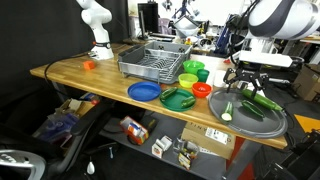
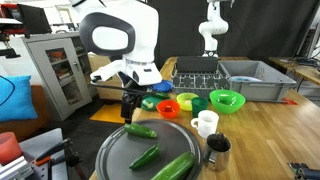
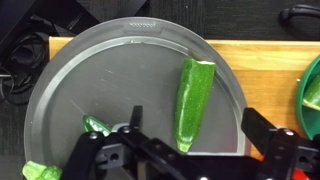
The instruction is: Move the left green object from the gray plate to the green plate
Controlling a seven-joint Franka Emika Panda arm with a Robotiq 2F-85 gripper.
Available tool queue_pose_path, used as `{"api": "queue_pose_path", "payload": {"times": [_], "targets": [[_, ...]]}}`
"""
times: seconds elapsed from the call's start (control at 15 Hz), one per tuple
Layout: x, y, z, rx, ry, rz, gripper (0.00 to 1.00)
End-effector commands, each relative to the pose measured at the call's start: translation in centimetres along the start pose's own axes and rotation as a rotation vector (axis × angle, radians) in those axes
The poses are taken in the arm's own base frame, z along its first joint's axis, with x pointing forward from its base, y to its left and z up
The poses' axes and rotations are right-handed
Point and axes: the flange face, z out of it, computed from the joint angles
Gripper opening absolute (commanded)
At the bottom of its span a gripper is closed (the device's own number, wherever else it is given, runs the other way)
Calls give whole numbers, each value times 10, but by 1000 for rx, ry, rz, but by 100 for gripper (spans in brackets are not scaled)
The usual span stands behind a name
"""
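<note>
In an exterior view, a wooden counter (image 1: pixel 70 78) carries a dish rack, bowls and plates, and a large gray plate (image 1: pixel 250 128) sits near its end corner. The short green piece (image 1: pixel 227 110) lies on the side of that plate nearest the green plate (image 1: pixel 166 99), its pale cut end showing, apart from a long cucumber (image 1: pixel 263 101). The tool (image 1: pixel 243 86) hangs above the gray plate, touching nothing. The green plate, just beside a red bowl (image 1: pixel 201 89), already has something dark green on it. In an exterior view, the tool (image 2: pixel 130 108) hovers just above the short green piece (image 2: pixel 141 130), which lies crosswise at the far side of the gray plate (image 2: pixel 115 155). A third green piece (image 2: pixel 145 156) and the long cucumber (image 2: pixel 176 166) lie nearer the camera. In the wrist view, the fingers are spread wide and hold nothing. The tool (image 3: pixel 180 160) sits over one end of the short green piece (image 3: pixel 195 100) rather than its middle. The third green piece (image 3: pixel 95 125) lies near one finger, and a sliver of the green plate (image 3: pixel 311 118) shows at the right edge. Likely risks from here:
- Closing near the end could make the smooth, round piece pivot or squirt free.
- A wide finger could nudge the neighbouring piece.
- Going too low would press the fingers on the gray plate.
- On release, the piece could roll against what already occupies the green plate.
</note>
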Motion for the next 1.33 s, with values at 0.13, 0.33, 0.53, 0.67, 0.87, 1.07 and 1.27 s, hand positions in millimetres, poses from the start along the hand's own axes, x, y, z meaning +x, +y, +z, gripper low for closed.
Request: {"api": "queue_pose_path", "payload": {"times": [0.13,0.33,0.53,0.67,0.87,1.07,1.27], "targets": [[11,-3,38,19,-34,83,100],[21,-6,54,21,-4,82,100],[35,-12,67,18,31,79,100],[41,-16,76,17,40,70,100],[46,-20,85,20,42,47,100],[52,-20,84,40,57,49,67],[55,-18,80,63,67,60,45]]}}
